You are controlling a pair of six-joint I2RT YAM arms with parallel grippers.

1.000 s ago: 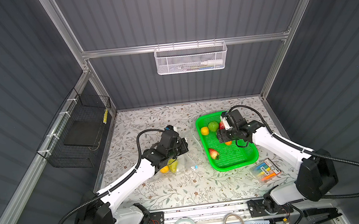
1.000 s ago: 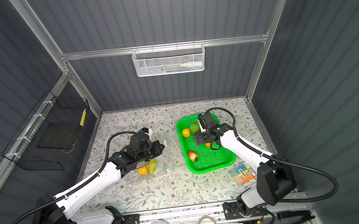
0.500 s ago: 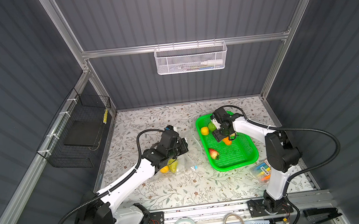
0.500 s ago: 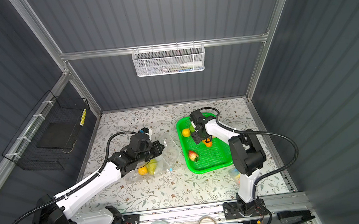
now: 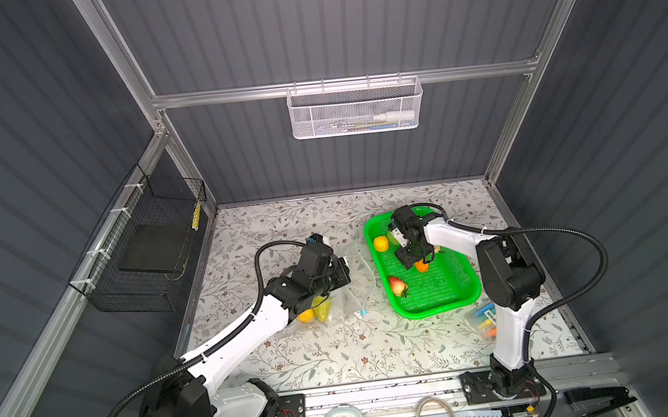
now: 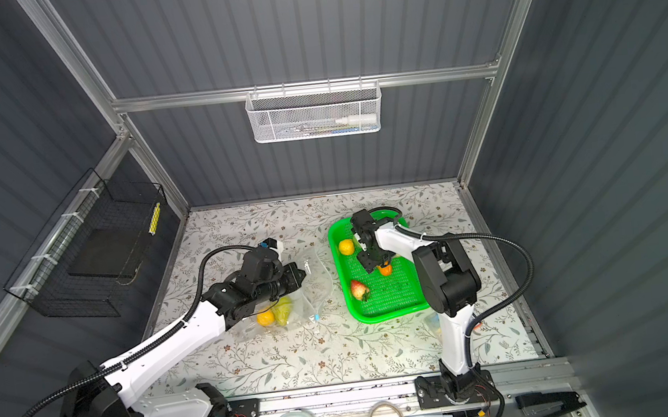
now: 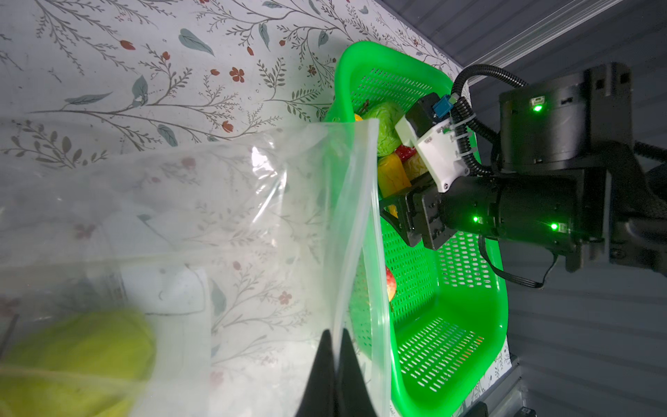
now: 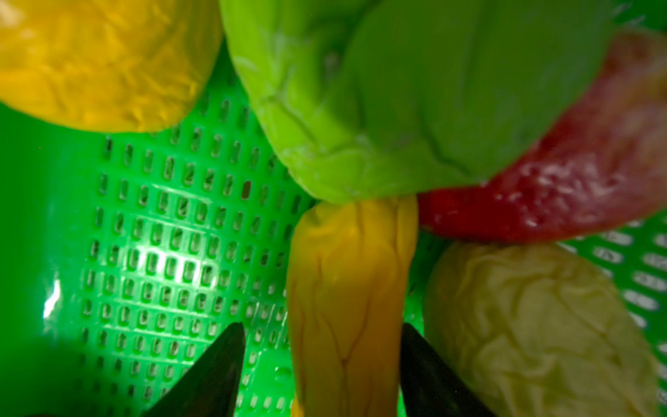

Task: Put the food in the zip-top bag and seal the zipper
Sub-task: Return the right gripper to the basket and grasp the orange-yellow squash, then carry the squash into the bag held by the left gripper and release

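Note:
The clear zip-top bag (image 5: 350, 289) lies left of the green basket (image 5: 438, 312), with a yellow lemon (image 5: 306, 315) and a greenish fruit (image 5: 322, 307) inside it. My left gripper (image 7: 335, 334) is shut on the bag's mouth edge beside the zipper (image 7: 368, 216), whose blue slider (image 5: 364, 311) rests on the table. My right gripper (image 8: 319, 326) is down in the basket, open, with its jaws either side of the orange carrot (image 8: 346, 281); one finger touches it and a gap shows at the other. Around the carrot lie a green gourd (image 8: 415, 90), a lemon (image 8: 101, 61), a strawberry (image 8: 577, 180) and a tan ball (image 8: 534, 325).
A second strawberry (image 5: 397, 286) lies alone nearer the basket's front. A packet of coloured markers (image 5: 483, 320) sits by the right arm's base. A black wire basket (image 5: 148, 252) hangs on the left wall and a white mesh basket (image 5: 356, 107) on the back wall.
My right gripper has shifted left within the basket and come down over the carrot, and its jaws have narrowed. The left gripper and the bag have stayed put.

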